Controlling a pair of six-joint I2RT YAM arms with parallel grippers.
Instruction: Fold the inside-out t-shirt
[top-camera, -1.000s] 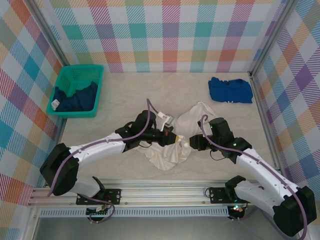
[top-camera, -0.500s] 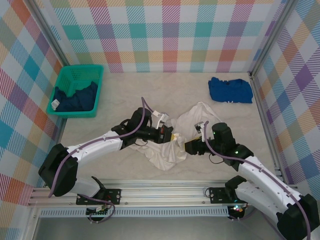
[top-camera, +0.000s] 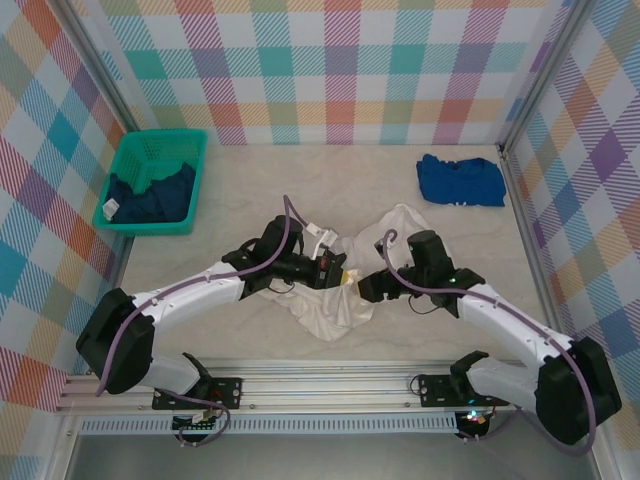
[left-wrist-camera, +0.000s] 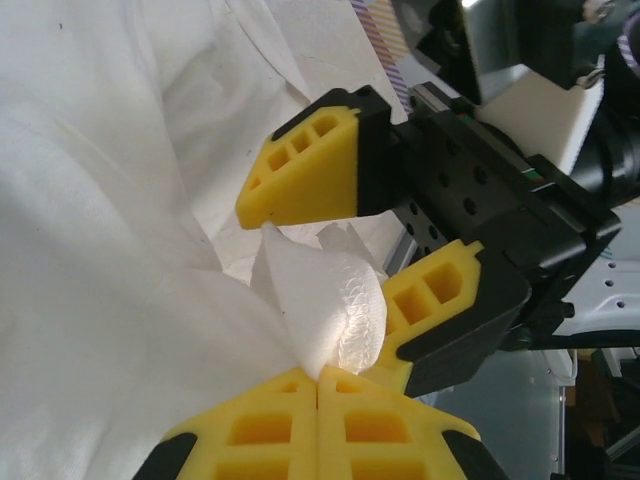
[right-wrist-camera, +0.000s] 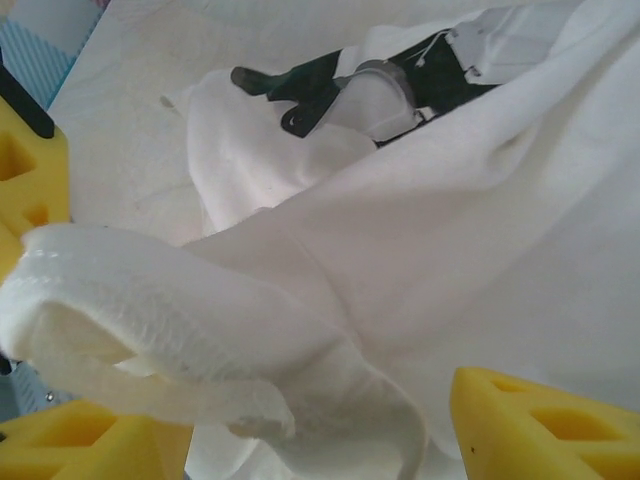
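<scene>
The inside-out t-shirt (top-camera: 335, 300) lies crumpled in a white heap at the middle of the table. My left gripper (top-camera: 340, 274) is shut on a raised fold of its hem (left-wrist-camera: 330, 300), its yellow fingers (left-wrist-camera: 250, 430) pressed together on the cloth. My right gripper (top-camera: 363, 287) faces it from the right and is open. In the left wrist view its two fingers (left-wrist-camera: 310, 175) stand wide on either side of the pinched fold. In the right wrist view the thick stitched hem (right-wrist-camera: 150, 300) hangs between its spread fingertips (right-wrist-camera: 545, 425), touching the left one.
A green basket (top-camera: 125, 160) holding a dark navy garment (top-camera: 150, 195) sits at the far left. A folded bright blue shirt (top-camera: 460, 180) lies at the far right. Plaid walls close the table on three sides, and a metal rail (top-camera: 330, 385) runs along the near edge.
My right gripper has moved left toward the left gripper and its jaws have spread wider. The left gripper has kept its hold on the cloth and shifted only slightly.
</scene>
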